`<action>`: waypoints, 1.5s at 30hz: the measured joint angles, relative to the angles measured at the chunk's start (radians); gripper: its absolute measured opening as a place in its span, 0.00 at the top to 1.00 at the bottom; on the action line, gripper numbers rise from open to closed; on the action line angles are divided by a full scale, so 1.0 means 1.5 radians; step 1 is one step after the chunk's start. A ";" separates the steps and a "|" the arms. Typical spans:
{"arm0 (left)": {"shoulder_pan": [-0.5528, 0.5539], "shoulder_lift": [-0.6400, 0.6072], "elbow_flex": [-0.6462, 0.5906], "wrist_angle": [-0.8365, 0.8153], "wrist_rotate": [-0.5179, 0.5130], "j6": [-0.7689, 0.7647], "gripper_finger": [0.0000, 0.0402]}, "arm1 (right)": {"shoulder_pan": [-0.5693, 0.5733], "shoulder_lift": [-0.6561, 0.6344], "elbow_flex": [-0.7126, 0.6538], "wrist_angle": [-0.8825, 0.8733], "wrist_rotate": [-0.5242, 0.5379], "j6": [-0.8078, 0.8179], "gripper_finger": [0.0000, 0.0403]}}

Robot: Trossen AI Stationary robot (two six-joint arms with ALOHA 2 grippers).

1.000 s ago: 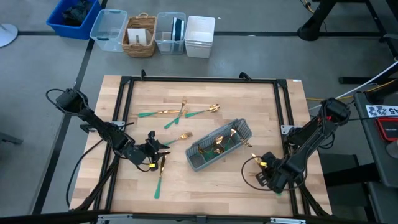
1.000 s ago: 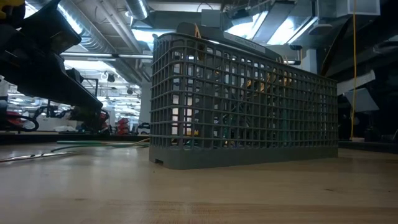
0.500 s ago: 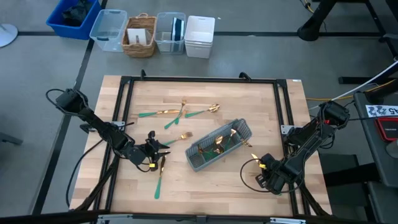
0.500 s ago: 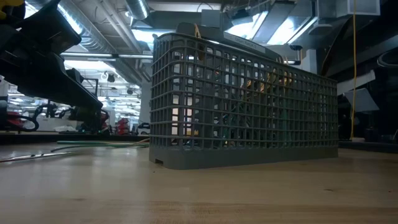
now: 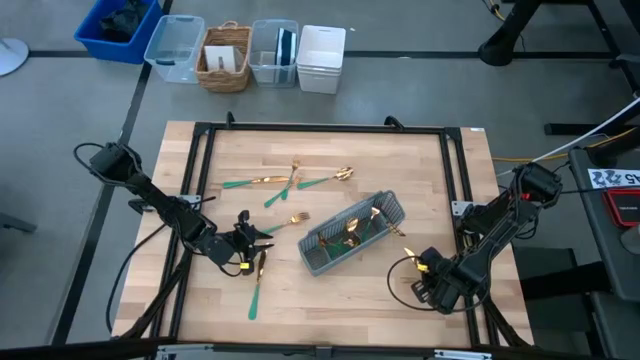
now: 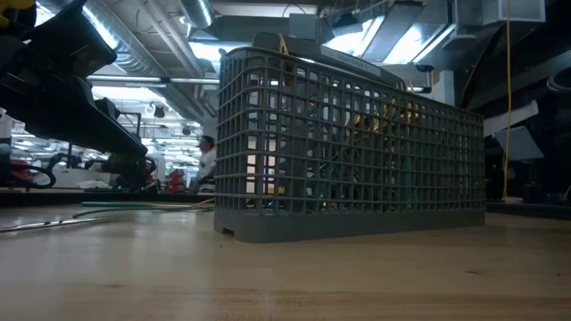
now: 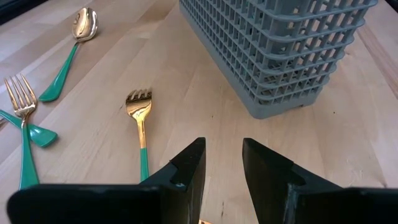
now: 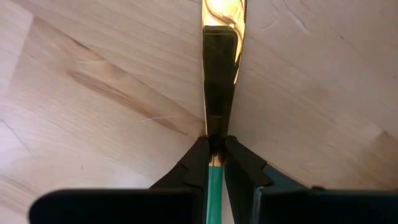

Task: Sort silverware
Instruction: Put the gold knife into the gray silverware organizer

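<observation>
A: What is the right gripper (image 8: 215,158) doing?

B: It is pinching a knife (image 8: 219,74) at the handle-blade joint, blade flat on the table (image 5: 330,300), near the right edge.

A: Why there?

B: Probably for balance when lifting toward the caddy (image 5: 352,233).

A: And the left gripper (image 7: 222,163)?

B: It is sitting parted and empty, beside a fork (image 7: 140,124).

No legible text; white tag (image 5: 612,177) at right edge, digits unclear.
</observation>
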 joint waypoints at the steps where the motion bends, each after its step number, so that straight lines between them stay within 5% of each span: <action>1: 0.000 0.000 0.000 0.000 0.000 0.000 0.75 | 0.000 0.000 0.005 -0.005 0.000 0.000 0.90; 38: 0.001 0.000 0.000 0.000 0.000 -0.004 0.75 | -0.001 0.001 0.043 0.019 -0.027 -0.069 0.90; 45: 0.001 0.000 0.000 0.000 0.000 -0.005 0.75 | -0.006 0.000 0.043 0.061 0.027 -0.109 0.90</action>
